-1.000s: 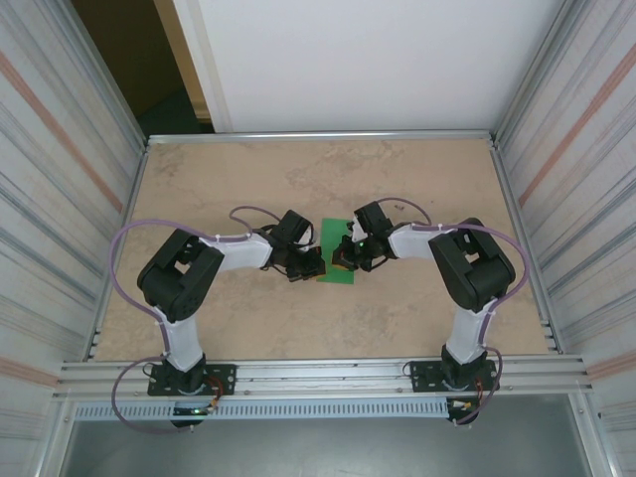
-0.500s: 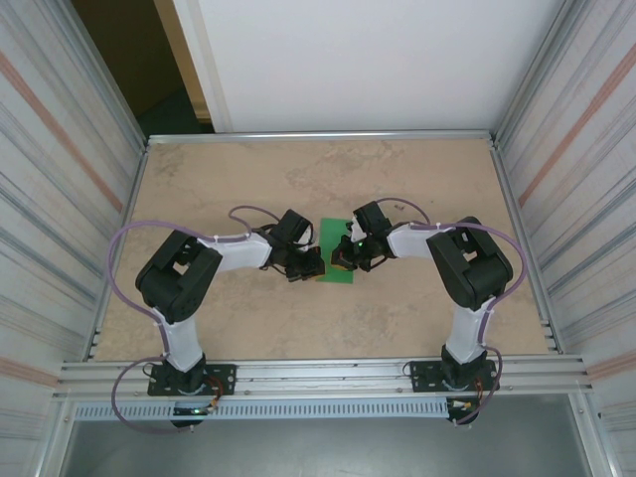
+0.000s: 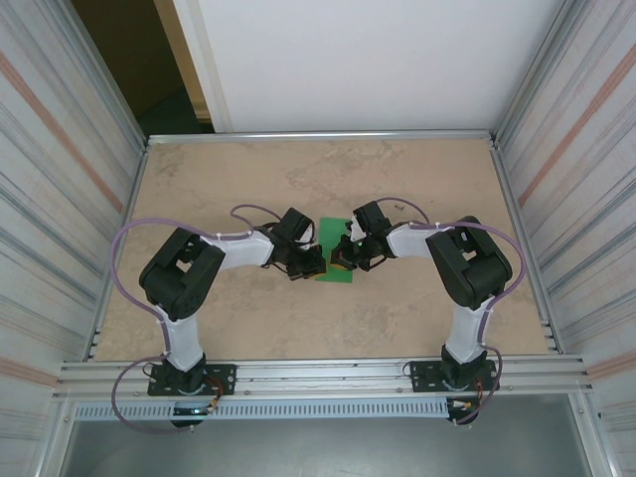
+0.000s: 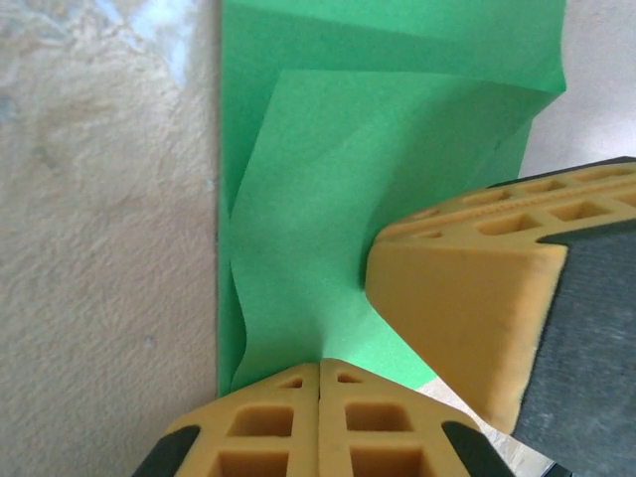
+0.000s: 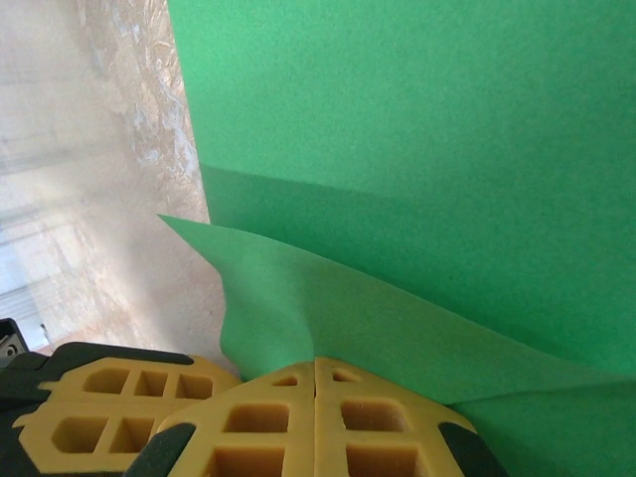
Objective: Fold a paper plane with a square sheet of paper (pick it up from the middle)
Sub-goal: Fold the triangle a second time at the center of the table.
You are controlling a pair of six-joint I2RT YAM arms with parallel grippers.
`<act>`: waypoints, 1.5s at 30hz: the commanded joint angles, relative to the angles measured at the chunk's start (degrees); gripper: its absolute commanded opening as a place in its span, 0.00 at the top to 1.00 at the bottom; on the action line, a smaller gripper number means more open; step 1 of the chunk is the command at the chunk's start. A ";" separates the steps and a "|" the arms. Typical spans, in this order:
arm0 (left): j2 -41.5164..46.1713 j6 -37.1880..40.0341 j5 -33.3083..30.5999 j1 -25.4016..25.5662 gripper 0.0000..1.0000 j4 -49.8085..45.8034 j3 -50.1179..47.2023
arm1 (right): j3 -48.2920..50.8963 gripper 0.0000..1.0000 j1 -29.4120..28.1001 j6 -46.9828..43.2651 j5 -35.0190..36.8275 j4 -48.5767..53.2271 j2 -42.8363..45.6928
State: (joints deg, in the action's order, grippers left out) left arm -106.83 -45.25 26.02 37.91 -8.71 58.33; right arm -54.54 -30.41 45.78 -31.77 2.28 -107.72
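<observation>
A fold looks under way: the thin bright green square sheet of paper (image 3: 336,237) lies mid-counter (image 3: 248,179), the left gripper (image 4: 319,366) and right gripper (image 5: 315,366) each closed tight on a lifted flap, which likely next needs carrying over and creasing flat.

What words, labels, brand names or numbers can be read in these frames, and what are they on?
None can be read. The green paper is blank, the yellow fingers carry no marking, and the table and arm bases show no legible label from above.
</observation>
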 commanded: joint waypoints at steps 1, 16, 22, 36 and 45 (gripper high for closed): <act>-0.59 0.15 0.95 -0.74 0.93 -0.89 -1.06 | 1.46 0.98 0.19 -1.21 4.88 4.55 -3.88; 14.27 -3.62 3.55 -4.22 0.93 1.60 -15.41 | 2.21 0.98 1.01 -2.56 5.04 6.85 -3.65; 13.19 -4.69 2.45 -3.57 0.93 4.58 -10.06 | 2.09 0.98 0.97 -2.36 4.86 6.43 -3.59; 2.20 -4.80 1.80 -1.70 0.96 5.64 -4.41 | 1.22 0.98 1.01 -1.66 4.13 6.07 -3.09; 1.53 -4.49 -0.51 -1.70 0.96 3.84 -7.29 | -1.05 0.98 1.06 -3.61 2.72 6.84 0.37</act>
State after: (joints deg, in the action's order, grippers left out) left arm -104.47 -49.82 27.40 36.12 -2.15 52.53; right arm -55.11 -29.98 44.27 -32.62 3.05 -107.94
